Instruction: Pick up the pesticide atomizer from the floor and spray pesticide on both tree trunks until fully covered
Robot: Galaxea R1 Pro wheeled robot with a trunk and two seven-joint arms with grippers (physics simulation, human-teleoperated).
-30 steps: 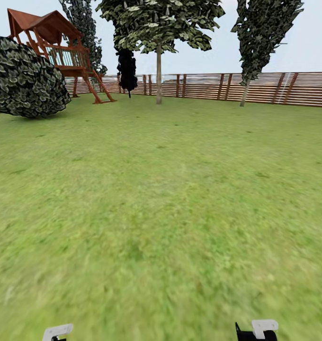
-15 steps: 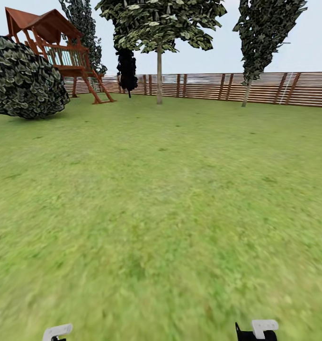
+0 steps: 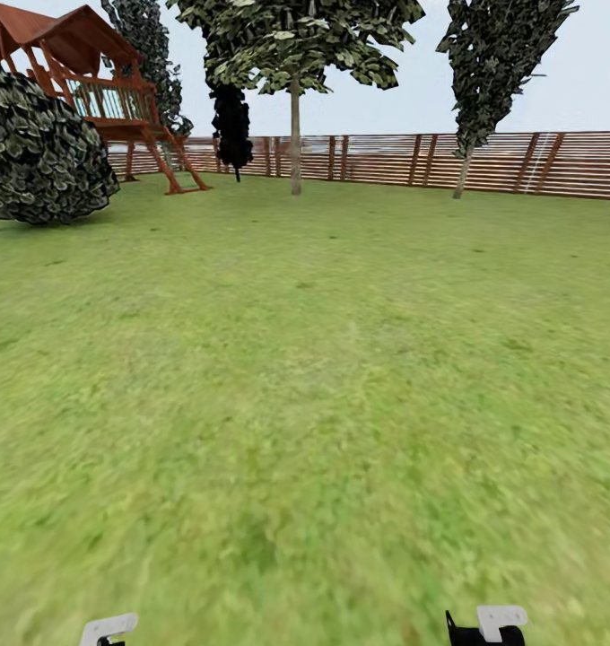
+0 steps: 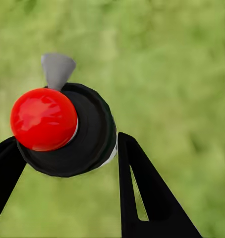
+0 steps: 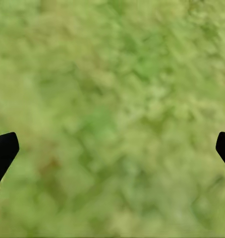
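Robot on the lawn [image 3: 323, 377], sprayer in its left gripper.
The left gripper [image 4: 68, 148] clamps its black fingers on the sprayer [image 4: 63, 126], red cap up. The right gripper [image 5: 112, 144] hangs wide open above grass. A tree trunk [image 3: 295, 144] stands before the fence [image 3: 484, 163], far across the lawn.

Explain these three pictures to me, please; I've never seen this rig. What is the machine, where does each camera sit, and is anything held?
It is a simulated wheeled robot with two arms. The head camera looks forward over a grass lawn toward several trees, a slatted fence, a wooden playhouse and a round bush. The other two cameras sit near each claw. The left claw is shut on the pesticide atomizer, seen end-on with its red part. The right claw is open, with only grass beyond it.
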